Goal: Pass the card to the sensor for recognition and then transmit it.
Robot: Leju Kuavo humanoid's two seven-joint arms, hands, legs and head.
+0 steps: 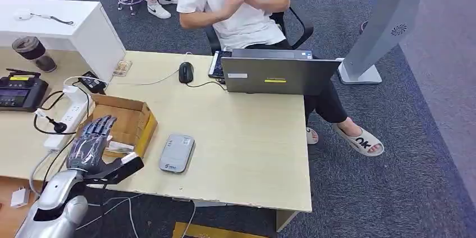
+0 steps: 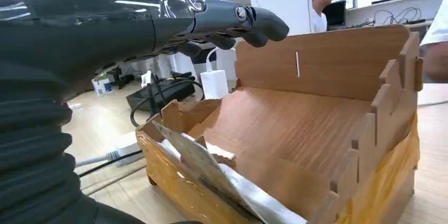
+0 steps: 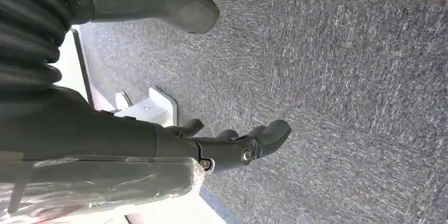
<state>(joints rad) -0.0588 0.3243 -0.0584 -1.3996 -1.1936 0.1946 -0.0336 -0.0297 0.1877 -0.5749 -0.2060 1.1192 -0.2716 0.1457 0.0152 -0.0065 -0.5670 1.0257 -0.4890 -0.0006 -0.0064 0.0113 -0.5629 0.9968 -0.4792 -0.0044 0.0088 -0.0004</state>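
**Left hand over the box, right hand down by the floor**

From the head view I see my left hand (image 1: 92, 140) stretched flat over the near edge of the cardboard box (image 1: 132, 115), fingers apart and grasping nothing. The grey card sensor (image 1: 177, 152) lies on the table (image 1: 247, 142) just beside the box. A seated person (image 1: 236, 2) sits behind a laptop (image 1: 278, 75).

On the left wrist view, pale cards (image 2: 211, 168) lean inside the box, beneath my extended fingers (image 2: 253, 23).

On the right wrist view, my right hand (image 3: 232, 147) hangs over grey carpet (image 3: 343, 102), fingers loosely extended, empty.
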